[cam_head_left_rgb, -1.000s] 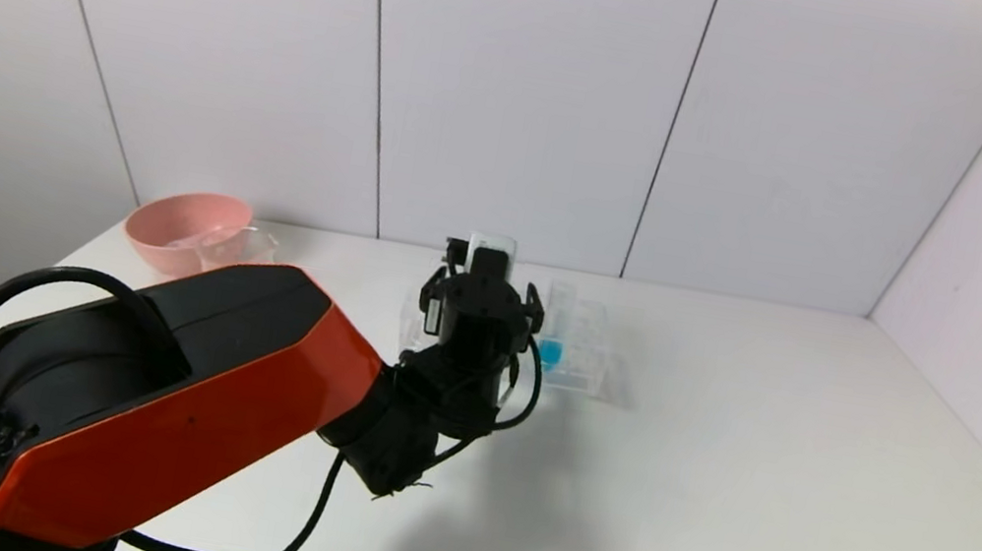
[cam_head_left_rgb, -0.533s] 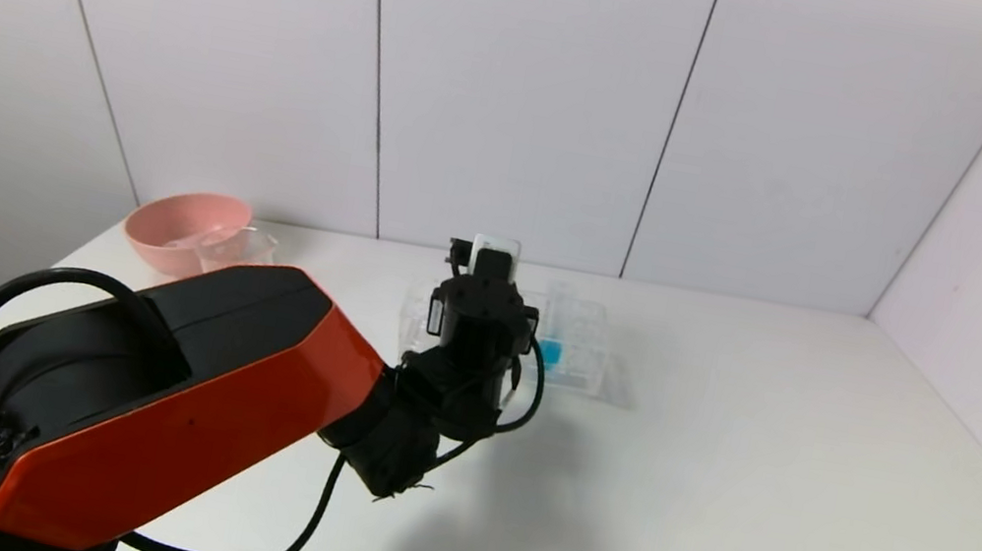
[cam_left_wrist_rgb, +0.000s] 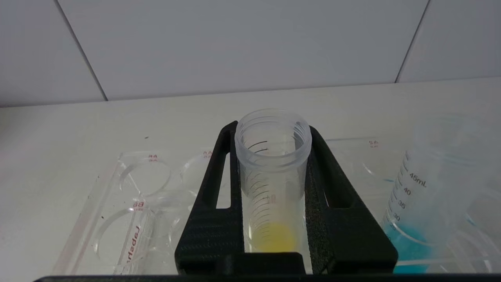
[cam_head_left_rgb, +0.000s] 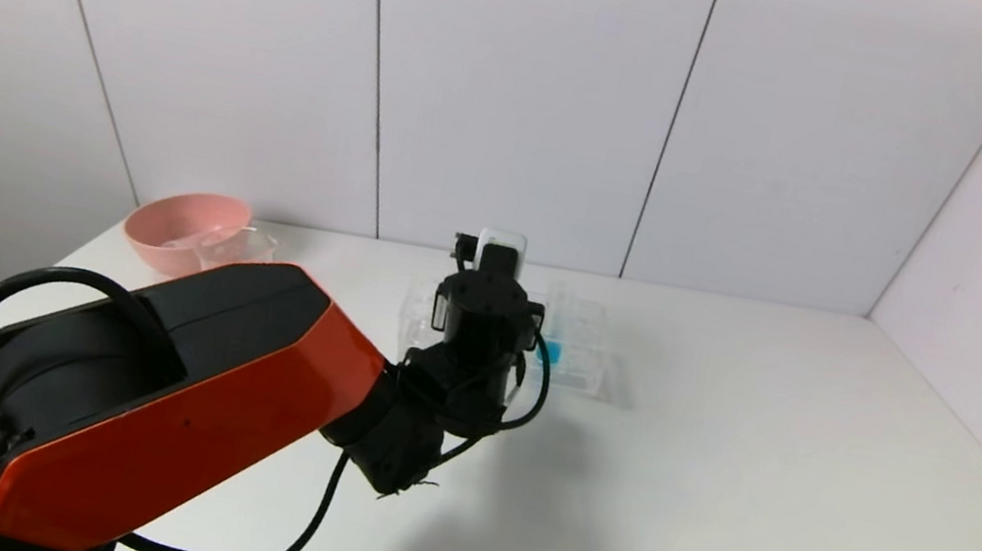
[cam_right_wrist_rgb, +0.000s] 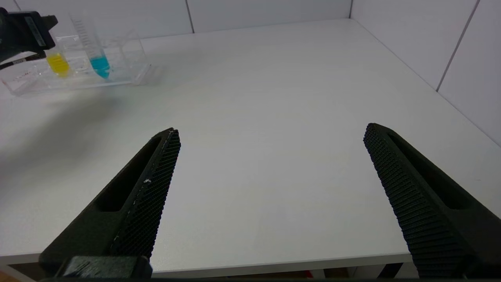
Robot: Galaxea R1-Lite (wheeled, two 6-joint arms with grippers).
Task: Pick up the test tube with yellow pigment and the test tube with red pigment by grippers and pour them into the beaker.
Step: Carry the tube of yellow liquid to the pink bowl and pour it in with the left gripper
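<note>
My left gripper is shut on the test tube with yellow pigment, one black finger on each side just below its open rim. The tube stands upright in the clear rack, with yellow liquid in its tip. It also shows in the right wrist view. In the head view the left wrist hides it. The beaker stands by the pink bowl at the far left. My right gripper is open and empty above the table's front edge. The test tube with red pigment is out of view.
A tube with blue liquid stands in the same rack, close beside the left gripper; it shows in the head view too. The pink bowl sits at the far left corner. White walls close the table at the back and right.
My left wrist has barely moved over the rack. The rack and the blue tube have not moved.
</note>
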